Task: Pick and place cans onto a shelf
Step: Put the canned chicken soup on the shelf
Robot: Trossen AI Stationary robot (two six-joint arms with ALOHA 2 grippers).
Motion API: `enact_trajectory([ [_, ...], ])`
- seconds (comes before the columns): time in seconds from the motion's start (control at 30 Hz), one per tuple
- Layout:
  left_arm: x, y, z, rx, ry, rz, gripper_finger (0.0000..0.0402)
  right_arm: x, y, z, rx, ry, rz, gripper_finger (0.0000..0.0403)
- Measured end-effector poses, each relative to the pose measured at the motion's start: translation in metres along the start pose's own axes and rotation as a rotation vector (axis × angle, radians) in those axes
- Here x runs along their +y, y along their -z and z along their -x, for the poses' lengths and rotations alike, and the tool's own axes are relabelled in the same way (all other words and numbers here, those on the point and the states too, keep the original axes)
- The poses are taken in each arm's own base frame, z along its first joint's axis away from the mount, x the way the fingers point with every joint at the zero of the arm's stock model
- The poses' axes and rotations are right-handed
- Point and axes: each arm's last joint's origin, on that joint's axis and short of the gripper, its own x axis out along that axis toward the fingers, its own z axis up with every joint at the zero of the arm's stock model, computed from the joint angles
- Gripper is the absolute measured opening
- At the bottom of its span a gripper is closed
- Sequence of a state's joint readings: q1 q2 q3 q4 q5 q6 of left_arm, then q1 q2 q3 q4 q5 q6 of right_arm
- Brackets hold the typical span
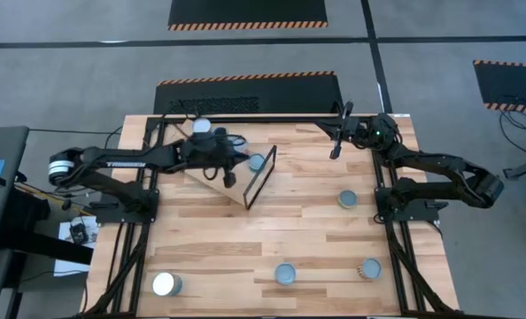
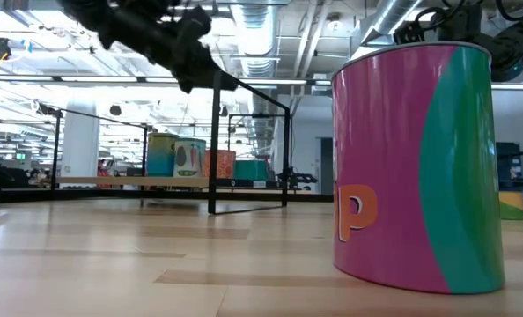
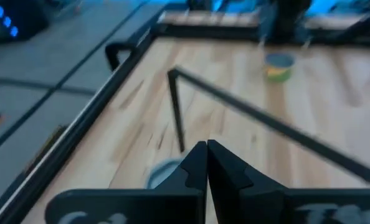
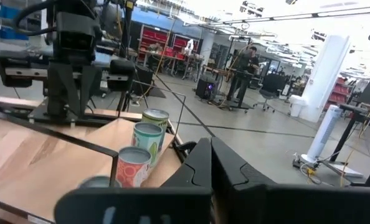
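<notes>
The shelf [image 1: 212, 183], a tilted light-wood board with a thin black frame [image 1: 261, 175], stands at the table's far left. Several cans stand in a row on it [image 4: 147, 140], [image 2: 189, 157]; one pale-blue top [image 1: 257, 163] shows beside the frame. My left gripper [image 1: 228, 176] hangs shut and empty above the shelf, its fingers [image 3: 197, 163] closed over a can top [image 3: 162, 174] below. My right gripper [image 1: 335, 152] waits shut and empty at the far right, seen in its own view [image 4: 210, 155]. Loose cans stand on the table [image 1: 347, 199], [image 1: 285, 274], [image 1: 369, 268], [image 1: 166, 283].
A pink and teal can [image 2: 416, 167] stands close in front of the low camera. Black frame rails [image 1: 135, 230], [image 1: 405, 248] run along the table's left and right sides. Bare planks lie in the middle of the table [image 1: 290, 226]. A person stands far off in the room [image 4: 247, 62].
</notes>
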State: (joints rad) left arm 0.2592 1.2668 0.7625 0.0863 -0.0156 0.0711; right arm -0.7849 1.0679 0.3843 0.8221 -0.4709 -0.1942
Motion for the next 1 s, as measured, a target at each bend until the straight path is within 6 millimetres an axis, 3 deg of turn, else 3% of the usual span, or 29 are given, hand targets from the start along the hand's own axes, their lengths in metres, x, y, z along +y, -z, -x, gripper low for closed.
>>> enact_trajectory([
  [0.27, -0.007, 0.027, 0.026, -0.253, 0.165, -0.042, 0.0, 0.011, -0.002, -0.004, -0.008, -0.055, -0.054, 0.001],
  [0.57, -0.002, 0.052, 0.05, -0.43, 0.288, -0.099, 0.0, 0.049, 0.001, -0.018, 0.151, -0.102, -0.083, 0.001],
  [0.8, 0.006, 0.061, 0.054, -0.431, 0.338, -0.138, 0.0, 0.094, -0.024, -0.031, 0.45, -0.128, -0.067, 0.001],
  [1.0, 0.01, 0.063, 0.053, -0.427, 0.31, -0.164, 0.0, 0.142, -0.053, -0.025, 0.577, -0.262, -0.168, 0.0014],
])
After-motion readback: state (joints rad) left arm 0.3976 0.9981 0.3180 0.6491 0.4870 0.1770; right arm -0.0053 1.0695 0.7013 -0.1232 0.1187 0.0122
